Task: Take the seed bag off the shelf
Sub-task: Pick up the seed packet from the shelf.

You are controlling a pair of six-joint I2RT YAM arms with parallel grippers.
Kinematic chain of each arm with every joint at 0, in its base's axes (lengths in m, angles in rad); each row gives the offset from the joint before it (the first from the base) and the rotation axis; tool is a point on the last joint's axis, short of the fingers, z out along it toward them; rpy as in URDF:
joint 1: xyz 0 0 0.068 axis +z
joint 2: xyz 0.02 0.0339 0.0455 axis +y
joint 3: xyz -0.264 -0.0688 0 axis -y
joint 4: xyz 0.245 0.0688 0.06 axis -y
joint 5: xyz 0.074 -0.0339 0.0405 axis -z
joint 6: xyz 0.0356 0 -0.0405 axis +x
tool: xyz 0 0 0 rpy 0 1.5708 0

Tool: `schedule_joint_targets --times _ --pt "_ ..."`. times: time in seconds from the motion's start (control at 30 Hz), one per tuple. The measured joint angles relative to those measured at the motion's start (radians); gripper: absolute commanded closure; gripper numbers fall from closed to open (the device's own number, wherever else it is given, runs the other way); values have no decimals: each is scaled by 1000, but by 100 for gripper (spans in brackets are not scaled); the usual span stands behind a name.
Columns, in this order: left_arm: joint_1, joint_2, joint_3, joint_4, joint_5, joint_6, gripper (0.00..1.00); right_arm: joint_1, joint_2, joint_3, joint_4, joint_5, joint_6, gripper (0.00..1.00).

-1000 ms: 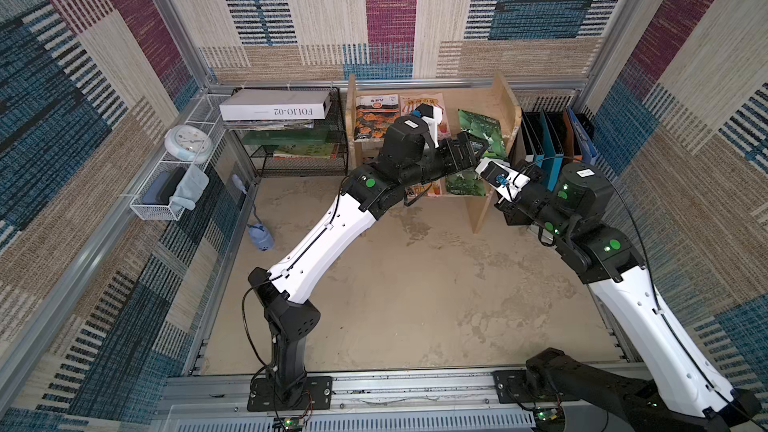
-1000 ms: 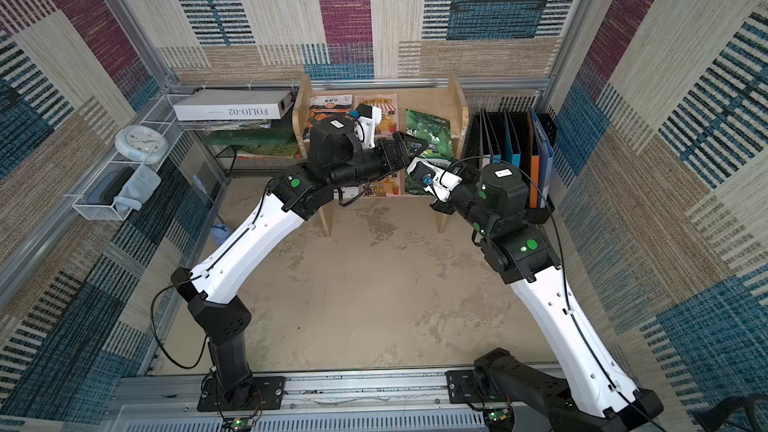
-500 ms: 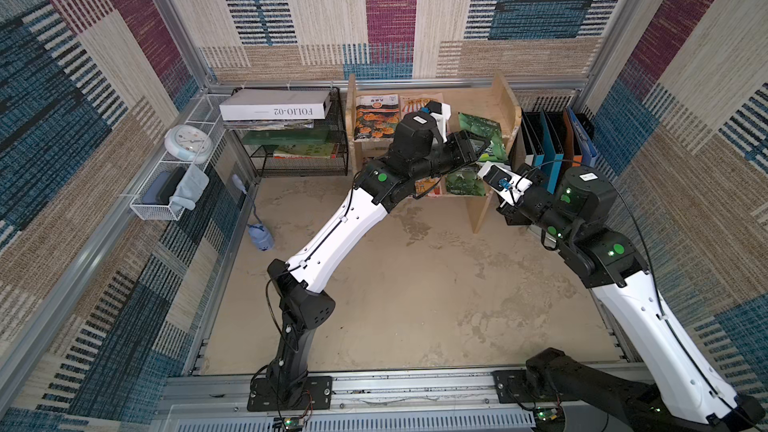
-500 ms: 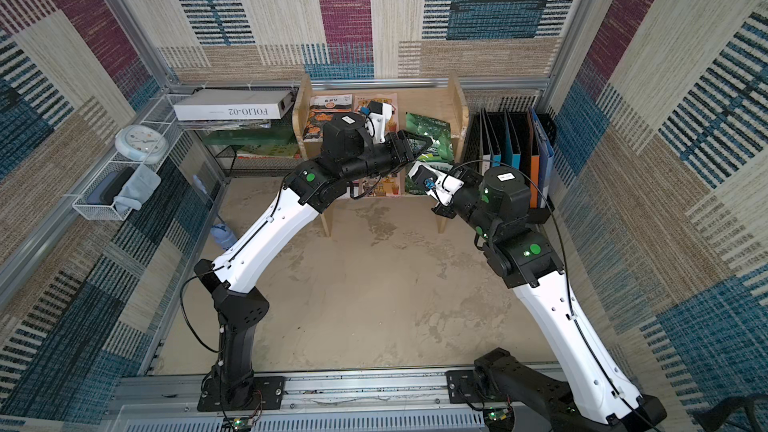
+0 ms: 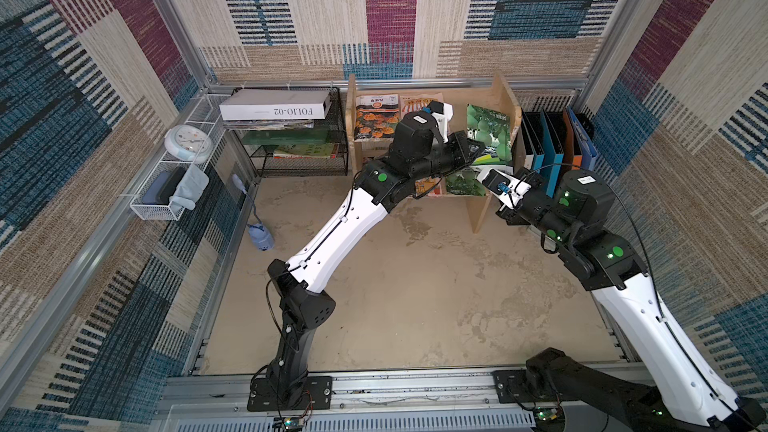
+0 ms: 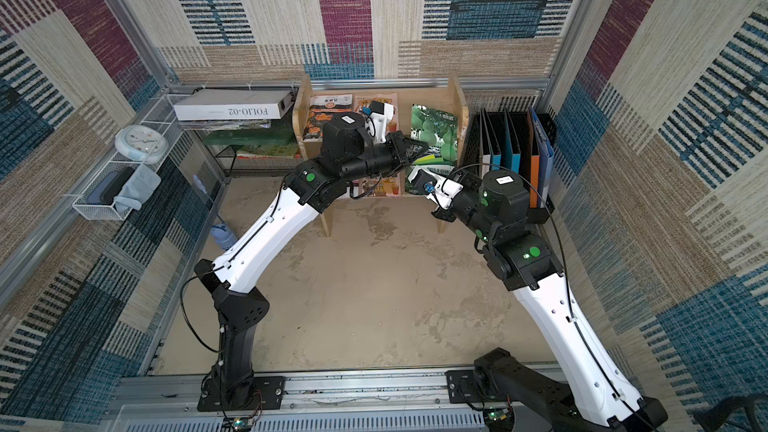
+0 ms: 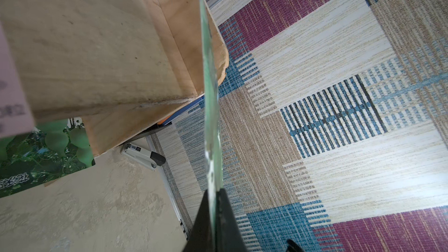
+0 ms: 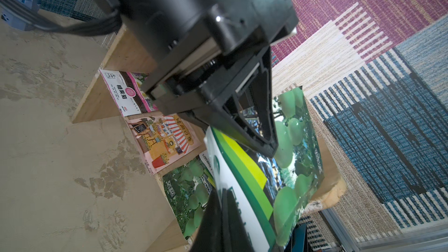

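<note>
At shelf (image 5: 505, 97) | left fingers (image 7: 223, 214) newly clamped on seed bag (image 5: 488, 135) | right fingers (image 8: 208, 219) pinch it

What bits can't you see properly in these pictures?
- Left wrist view: the green seed bag is edge-on, so its picture is hidden.
- Both top views: the left arm covers much of the lower-tier packets on the shelf.
- Right wrist view: the left gripper blocks part of the bag's front; the right gripper is mostly cut off by the picture's edge.

The left arm (image 5: 345, 230) and right arm (image 5: 648, 326) have white shells, black joints with green lights (image 5: 382, 177), black cables (image 8: 80, 30), white camera mounts (image 5: 444, 115); the left tool (image 8: 271, 149) is black, triangular-framed.
</note>
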Motion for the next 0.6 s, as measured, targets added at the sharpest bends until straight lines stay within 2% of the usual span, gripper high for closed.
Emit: schedule_joint_targets --times 0.07,0.17,0.4,0.6 --pt "0 0 -2 -2 1 0 100 0 -10 -6 0 14 7 36" --pt "0 -7 -23 -1 12 0 100 0 -28 -7 -1 37 25 28" --pt "-6 -66 -146 21 5 13 100 1 -128 -21 -47 43 123 24" --pt "-39 -135 -248 43 -44 82 100 3 -173 22 -112 66 265 21"
